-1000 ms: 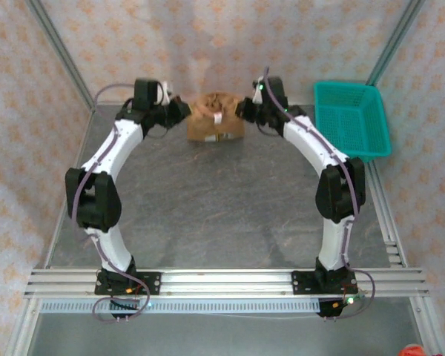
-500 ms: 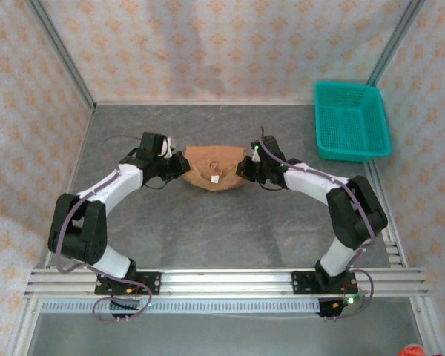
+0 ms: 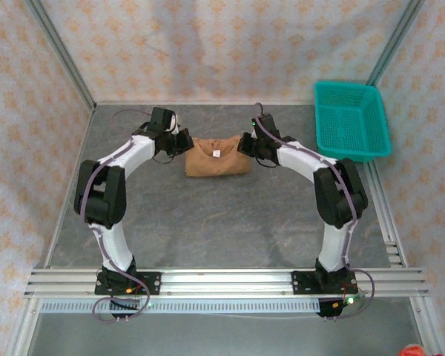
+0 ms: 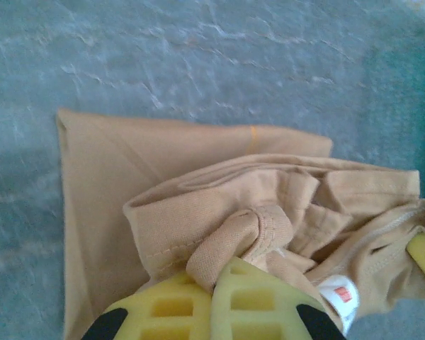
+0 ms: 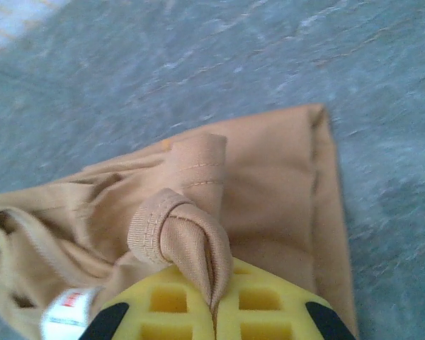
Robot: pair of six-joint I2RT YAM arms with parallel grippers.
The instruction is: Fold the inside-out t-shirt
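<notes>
Pale patterned walls [image 3: 230,44] enclose a grey, stone-look tabletop [image 3: 208,215]. Toward twelve o'clock from its centre lies the tan, soft-cotton inside-out t-shirt [image 3: 216,158], partly folded into a compact rectangle with a small white label [image 3: 216,154] facing up. At the shirt's ten o'clock, the left claw [image 3: 182,142] is clamped on a bunched fold of cloth. At its two o'clock, the right claw [image 3: 245,144] pinches a rolled hem likewise. A teal plastic mesh basket [image 3: 352,119] stands well apart, further toward two o'clock. The fabric looks light, limp and not slippery. It will likely sag and crease, so seamed hems and corners seem the surest holds.
</notes>
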